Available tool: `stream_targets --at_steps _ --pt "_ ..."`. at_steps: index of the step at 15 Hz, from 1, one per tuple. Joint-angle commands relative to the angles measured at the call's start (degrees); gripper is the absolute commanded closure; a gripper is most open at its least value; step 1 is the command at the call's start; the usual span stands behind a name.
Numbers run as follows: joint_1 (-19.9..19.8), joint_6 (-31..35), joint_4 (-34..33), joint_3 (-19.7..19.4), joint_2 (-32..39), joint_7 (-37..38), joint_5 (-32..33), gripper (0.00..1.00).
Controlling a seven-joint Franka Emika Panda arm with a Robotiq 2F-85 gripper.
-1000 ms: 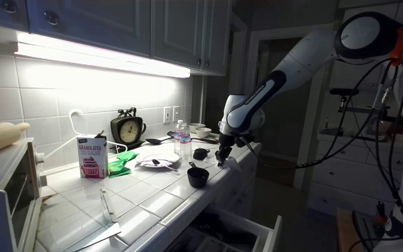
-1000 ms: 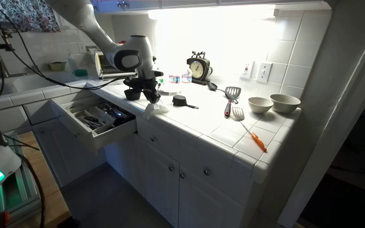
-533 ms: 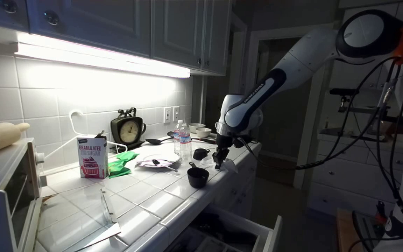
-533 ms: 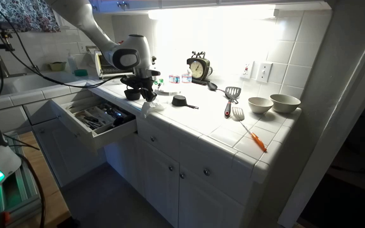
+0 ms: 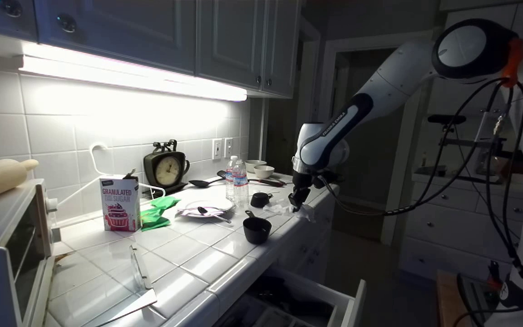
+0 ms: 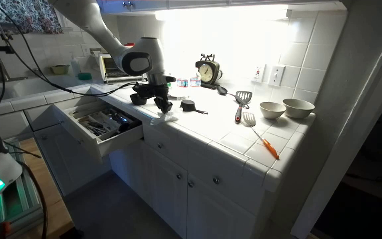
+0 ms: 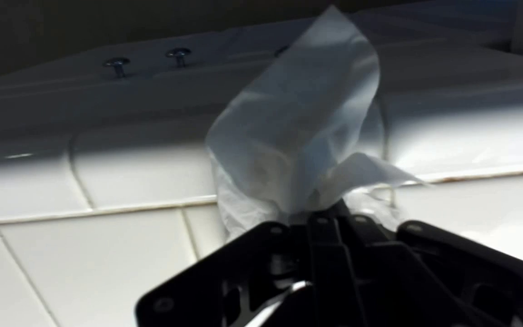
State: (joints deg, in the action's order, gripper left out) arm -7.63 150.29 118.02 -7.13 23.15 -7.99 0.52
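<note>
My gripper (image 5: 295, 208) points down at the front edge of the white tiled counter, and it also shows in an exterior view (image 6: 166, 111). In the wrist view the fingers (image 7: 311, 215) are closed together on a thin, crumpled, translucent white sheet (image 7: 293, 122). The fingertips are hidden in its folds. The sheet spreads out past the fingers over the rounded counter edge. It shows in both exterior views, under and around the fingertips (image 5: 306, 213) (image 6: 162, 118). The nearest things are a black measuring cup (image 5: 260, 200) and a larger black cup with a handle (image 5: 257, 229).
Two water bottles (image 5: 240, 184), a white plate (image 5: 204, 210) and a sugar box (image 5: 120, 204) stand farther back. An open cutlery drawer (image 6: 103, 150) juts out below the counter. Bowls (image 6: 298, 108) and an orange-handled spatula (image 6: 270, 148) are at the counter's far end.
My gripper first shifted a little toward the open drawer, then moved back along the counter edge, away from the drawer. The sheet moved with it and now lies flatter under the fingers.
</note>
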Motion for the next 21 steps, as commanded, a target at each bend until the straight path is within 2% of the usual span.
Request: stream_targets --at_steps 1,5,15,21 --pt "-0.4 0.2 -1.3 -2.7 1.1 2.7 3.4 1.00" --pt "0.1 0.0 -0.8 -2.8 0.8 3.5 3.7 1.00" --pt "4.5 -0.8 1.2 4.6 -1.3 2.3 2.0 1.00" --pt "5.2 0.1 0.6 5.8 -0.9 2.5 2.2 1.00"
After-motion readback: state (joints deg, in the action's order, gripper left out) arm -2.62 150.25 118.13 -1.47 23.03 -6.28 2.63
